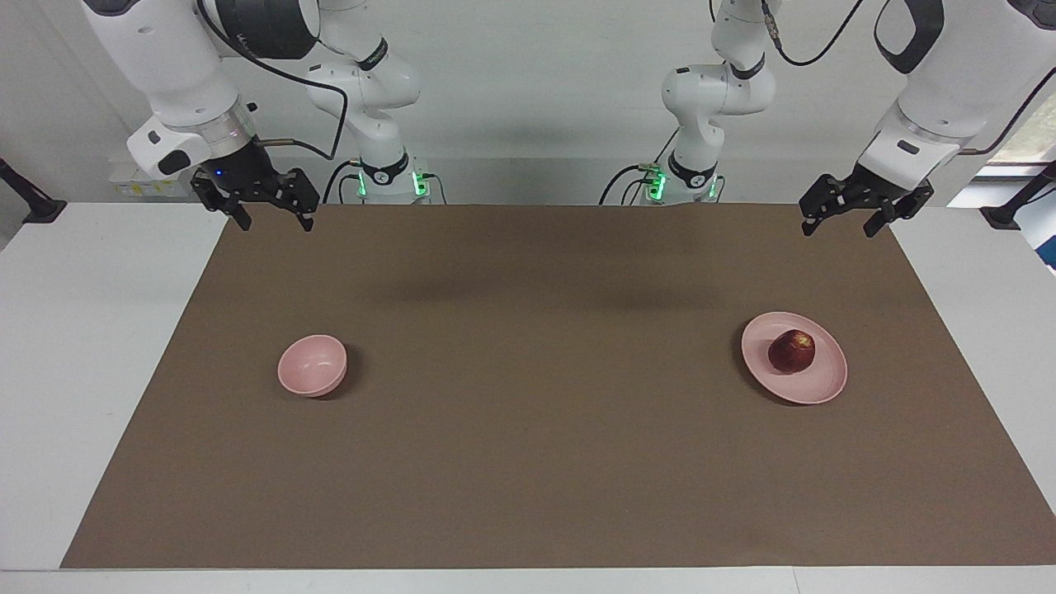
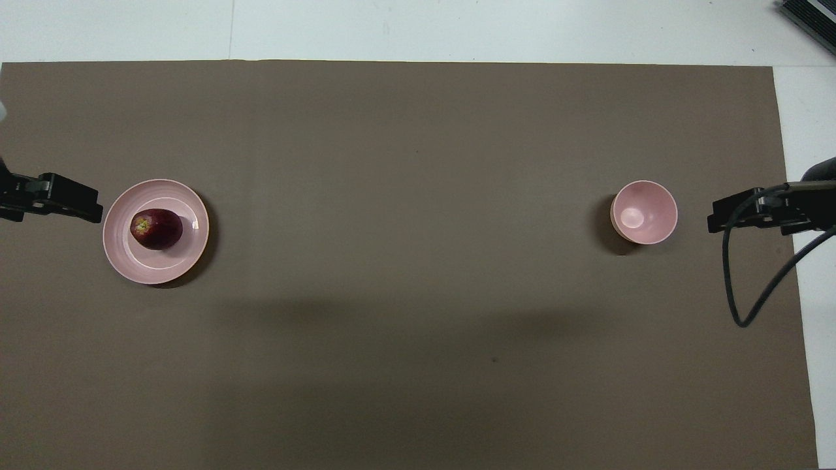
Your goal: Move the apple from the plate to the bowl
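Apple (image 1: 792,351) on plate (image 1: 817,386), apart from left hand (image 1: 841,223).

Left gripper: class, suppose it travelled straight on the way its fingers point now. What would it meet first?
The left gripper hangs open, fingers pointing down, over the brown mat at the left arm's end. It would probably meet the apple or its plate first, though depth is uncertain.
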Available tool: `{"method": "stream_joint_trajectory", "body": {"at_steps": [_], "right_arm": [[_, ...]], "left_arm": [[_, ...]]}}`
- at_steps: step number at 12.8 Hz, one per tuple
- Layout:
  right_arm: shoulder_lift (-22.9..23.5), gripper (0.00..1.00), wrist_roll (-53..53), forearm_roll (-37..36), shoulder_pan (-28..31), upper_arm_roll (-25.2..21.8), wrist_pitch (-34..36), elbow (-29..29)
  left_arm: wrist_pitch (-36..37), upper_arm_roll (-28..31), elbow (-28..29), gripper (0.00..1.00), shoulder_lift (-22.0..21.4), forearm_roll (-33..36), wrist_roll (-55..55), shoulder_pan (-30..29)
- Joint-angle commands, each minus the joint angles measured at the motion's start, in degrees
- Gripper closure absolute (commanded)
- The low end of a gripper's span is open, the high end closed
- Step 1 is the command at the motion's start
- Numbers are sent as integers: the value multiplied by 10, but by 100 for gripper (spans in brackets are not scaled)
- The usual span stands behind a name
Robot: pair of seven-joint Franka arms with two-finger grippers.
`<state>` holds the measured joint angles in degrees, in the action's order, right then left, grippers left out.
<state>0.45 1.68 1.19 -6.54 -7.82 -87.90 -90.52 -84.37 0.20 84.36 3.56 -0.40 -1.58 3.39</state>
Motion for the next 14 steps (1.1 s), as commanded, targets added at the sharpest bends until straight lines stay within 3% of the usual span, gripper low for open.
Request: {"method": "stream_joint_trajectory", "body": {"at_steps": [1, 14], "right_arm": [[3, 0, -11, 3, 2, -2, 11, 9], [3, 0, -11, 3, 2, -2, 11, 9]], "left_arm": [[8, 4, 12, 0, -13, -2, -2, 6], [-33, 5, 13, 0, -10, -21, 0, 12]]}}
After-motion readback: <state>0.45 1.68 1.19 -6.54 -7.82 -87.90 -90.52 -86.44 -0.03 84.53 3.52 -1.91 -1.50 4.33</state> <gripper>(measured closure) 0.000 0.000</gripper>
